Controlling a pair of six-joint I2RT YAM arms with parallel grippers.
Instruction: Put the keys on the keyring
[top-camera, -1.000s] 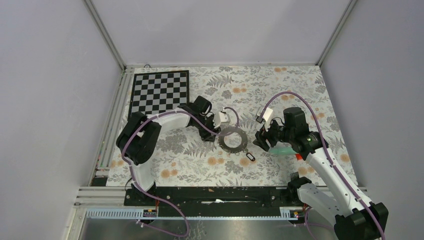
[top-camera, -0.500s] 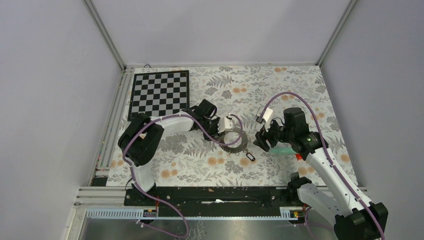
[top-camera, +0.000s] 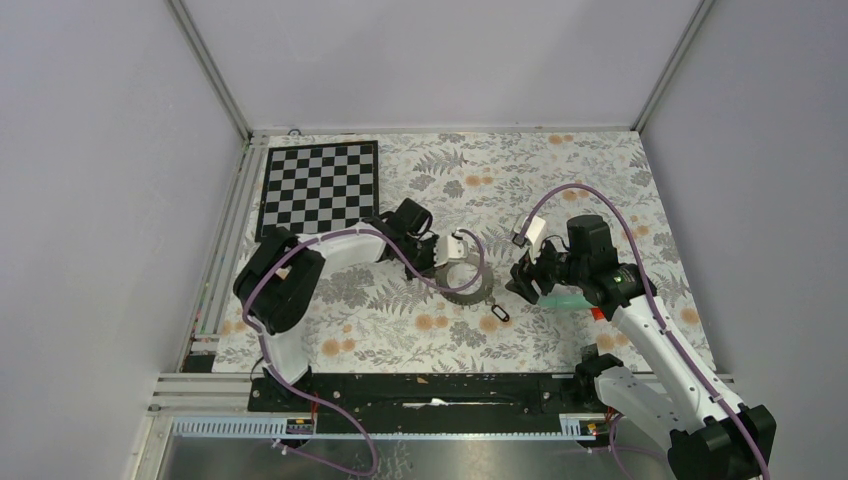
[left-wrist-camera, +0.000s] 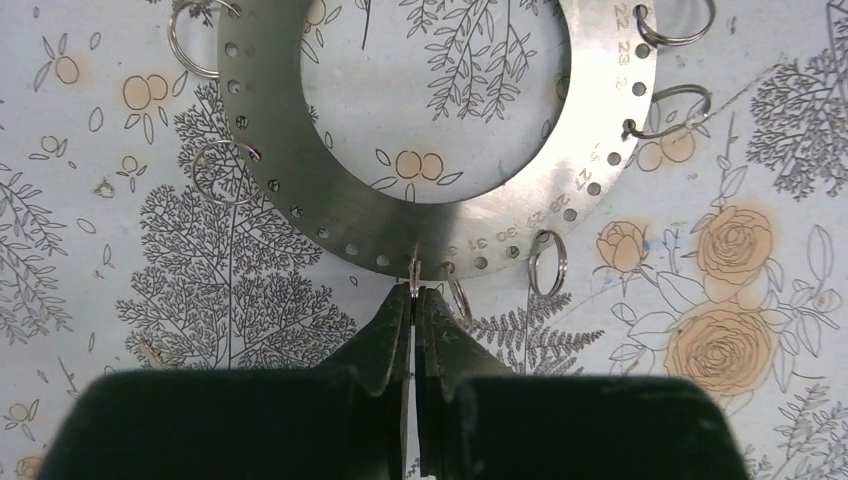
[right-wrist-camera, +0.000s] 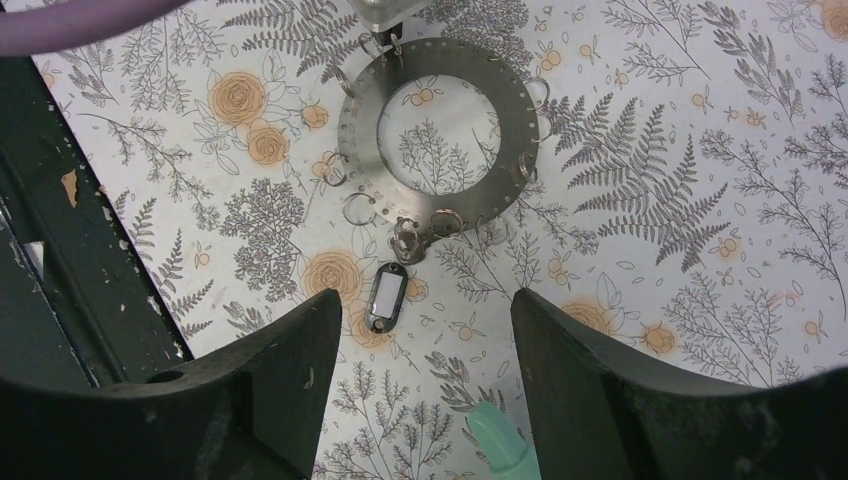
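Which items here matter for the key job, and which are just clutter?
Job: keyring; tagged key; left claw, shut on a small ring at the keyring's rim; right claw, open.
Lying about: chequered board; teal stick.

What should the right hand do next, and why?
Probably keep the right hand raised and take the keyring's rim when the left hand lifts it: the right jaws stand open above the tagged key, which lies at the edge of the keyring, while the left hand is shut on the keyring's rim.
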